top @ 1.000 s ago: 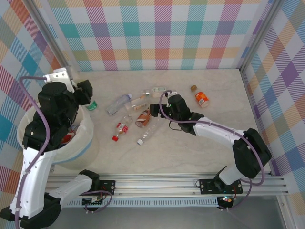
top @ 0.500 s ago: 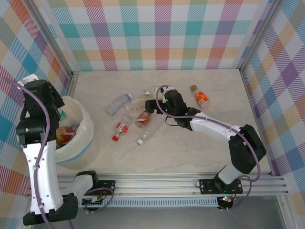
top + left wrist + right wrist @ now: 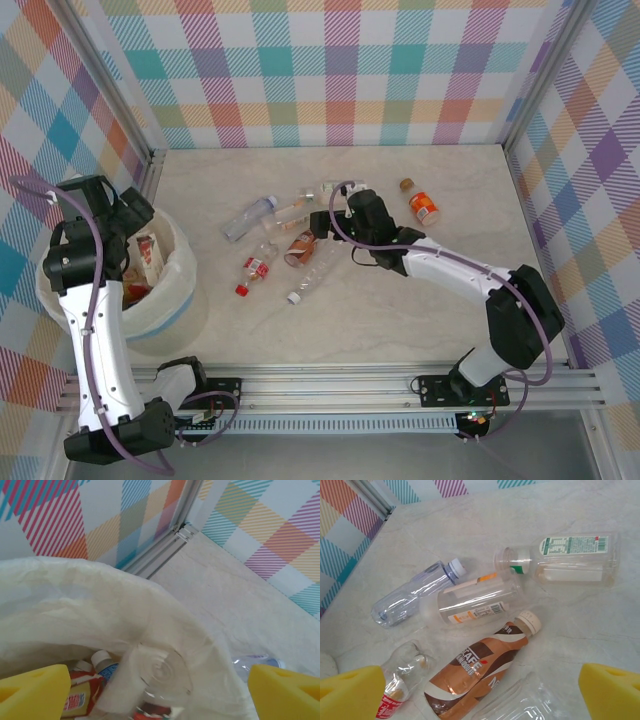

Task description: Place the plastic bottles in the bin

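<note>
Left end effector (image 3: 157,690) hangs over the bin (image 3: 186,268), jaws wide and empty, with several bottles (image 3: 146,258) already inside. Right end effector (image 3: 480,695), also spread with nothing between, hovers above the brown coffee bottle (image 3: 479,666) on the worktop (image 3: 400,320). Best to straddle its body crosswise, clear of the neighbouring clear bottle (image 3: 472,602); the orange-labelled bottle (image 3: 424,208) lies farthest right.

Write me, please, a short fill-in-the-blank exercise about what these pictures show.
1. The left gripper hangs above the bin, its jaws ____.
2. The brown coffee bottle lies on its ____.
3. The right gripper hovers over loose bottles lying on the ____.
Missing words: open; side; table.
</note>
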`<state>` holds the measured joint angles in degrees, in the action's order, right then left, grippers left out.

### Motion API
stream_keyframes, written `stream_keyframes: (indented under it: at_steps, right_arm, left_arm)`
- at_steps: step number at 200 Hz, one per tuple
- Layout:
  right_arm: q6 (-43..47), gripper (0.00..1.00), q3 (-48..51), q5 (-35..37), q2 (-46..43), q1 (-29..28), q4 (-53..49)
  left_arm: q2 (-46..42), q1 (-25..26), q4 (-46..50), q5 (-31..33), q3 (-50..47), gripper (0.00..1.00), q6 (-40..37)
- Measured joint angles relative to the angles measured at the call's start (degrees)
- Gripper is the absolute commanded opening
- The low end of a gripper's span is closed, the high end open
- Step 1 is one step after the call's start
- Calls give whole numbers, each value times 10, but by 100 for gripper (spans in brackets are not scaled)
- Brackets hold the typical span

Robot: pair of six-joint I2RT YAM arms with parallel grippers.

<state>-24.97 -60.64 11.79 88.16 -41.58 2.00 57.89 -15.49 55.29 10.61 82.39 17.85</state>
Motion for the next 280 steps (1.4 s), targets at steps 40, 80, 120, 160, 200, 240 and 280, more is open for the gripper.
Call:
stream_keyframes:
  at_steps: [40, 80, 120, 160, 200, 240, 280]
  right_arm:
    - [47, 100, -2, 8, -2, 27, -20]
    - [141, 100, -78, -20, 33, 130, -120]
    - [222, 100, -145, -37, 101, 234, -207]
    - [320, 97, -226, -54, 202, 325, -295]
    - [370, 94, -305, -78, 286, 392, -358]
    - [406, 88, -353, -136, 332, 405, -407]
    - [408, 80, -362, -146, 359, 396, -424]
  left_arm:
    - [-18, 0, -13, -58, 0, 100, 7]
    - [-41, -1, -79, -226, -10, 100, 6]
    - [-58, -1, -143, -351, -34, 100, 10]
    - [-73, 0, -224, -471, -88, 100, 52]
    - [-78, 32, -258, -514, -104, 100, 71]
    - [-83, 66, -273, -517, -108, 100, 79]
    - [-69, 107, -285, -509, -110, 100, 84]
